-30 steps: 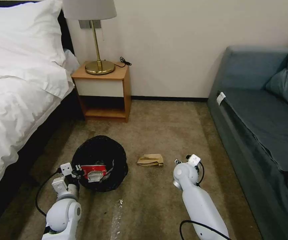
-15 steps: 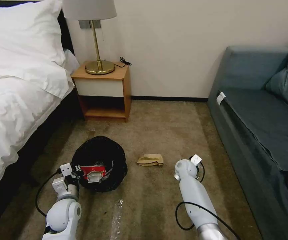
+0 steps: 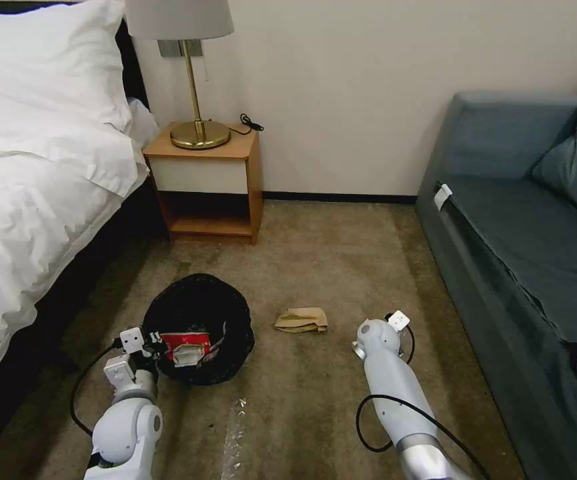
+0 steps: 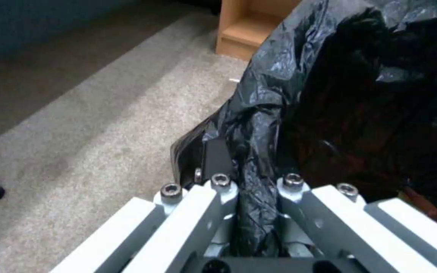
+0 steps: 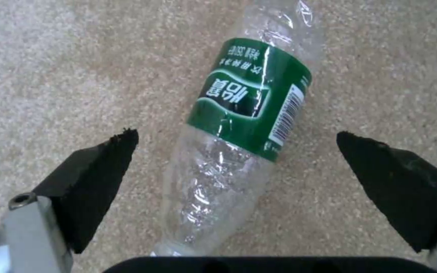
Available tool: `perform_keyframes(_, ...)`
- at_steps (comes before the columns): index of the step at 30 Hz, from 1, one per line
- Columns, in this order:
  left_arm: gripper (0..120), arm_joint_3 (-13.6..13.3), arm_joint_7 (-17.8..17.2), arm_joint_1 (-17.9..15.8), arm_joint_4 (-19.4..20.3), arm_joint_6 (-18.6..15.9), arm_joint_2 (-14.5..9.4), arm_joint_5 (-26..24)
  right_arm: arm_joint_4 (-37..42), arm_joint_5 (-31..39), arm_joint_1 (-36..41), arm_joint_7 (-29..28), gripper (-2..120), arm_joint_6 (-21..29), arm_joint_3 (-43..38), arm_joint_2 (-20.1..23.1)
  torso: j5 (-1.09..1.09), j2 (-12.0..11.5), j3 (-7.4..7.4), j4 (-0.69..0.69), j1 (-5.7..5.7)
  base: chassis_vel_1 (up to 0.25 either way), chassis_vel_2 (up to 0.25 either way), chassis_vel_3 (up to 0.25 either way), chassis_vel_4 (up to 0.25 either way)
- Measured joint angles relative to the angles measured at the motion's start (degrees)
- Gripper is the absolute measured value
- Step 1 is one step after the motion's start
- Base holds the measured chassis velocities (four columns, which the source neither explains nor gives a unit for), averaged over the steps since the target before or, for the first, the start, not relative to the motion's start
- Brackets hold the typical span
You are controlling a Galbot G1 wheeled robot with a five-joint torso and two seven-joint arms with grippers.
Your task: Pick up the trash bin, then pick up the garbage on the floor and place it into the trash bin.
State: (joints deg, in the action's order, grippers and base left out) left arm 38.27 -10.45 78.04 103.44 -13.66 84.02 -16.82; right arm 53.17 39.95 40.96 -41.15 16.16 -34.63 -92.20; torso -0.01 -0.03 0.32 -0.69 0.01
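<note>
Bottle (image 5: 239,125), clear, crumpled, green-labelled, flat on carpet (image 5: 51,68) between wide-open right hand (image 5: 236,151) fingers.

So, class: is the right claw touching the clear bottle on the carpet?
Apart. In the right wrist view the right claw is open, its two black fingertips standing either side of the bottle, with bare carpet showing between each and the plastic.

The left end effector (image 3: 147,342) sits at the near rim of the trash bin (image 3: 198,328), whose black bag spreads just beyond it, with a red snack packet (image 3: 191,348) lying inside just past the end effector. The crumpled tan paper bag (image 3: 301,320) lies on the carpet (image 3: 315,267) between the two arms, beyond and to the left of the right end effector (image 3: 395,333), which points down at the floor.
</note>
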Motion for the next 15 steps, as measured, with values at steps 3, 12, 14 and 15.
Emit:
perform_keyframes(3,3,-0.13,-0.03,0.06,0.02,0.0,0.1,0.12,-0.31,-0.16,-0.01,0.52,97,-0.27,-0.54,0.01,0.0,0.0,0.0,0.0,0.0,0.0,0.0,0.0,0.0)
perform_keyframes(12,3,-0.21,-0.13,0.08,0.06,0.01,0.07,0.17,-1.02,-1.31,0.51,2.1,67,-1.62,-1.64,0.04,-0.01,0.0,0.0,0.0,0.0,0.0,0.0,0.0,0.0)
perform_keyframes(14,3,-0.27,-0.16,0.03,0.06,0.01,0.06,0.17,-1.13,-1.58,0.66,2.47,58,-1.76,-1.74,0.05,0.0,0.0,0.0,0.0,0.0,0.0,0.0,0.0,0.0)
perform_keyframes(15,3,-0.27,-0.16,0.03,0.06,0.01,0.06,0.17,-1.13,-1.58,0.66,2.47,58,-1.76,-1.74,0.05,0.0,0.0,0.0,0.0,0.0,0.0,0.0,0.0,0.0)
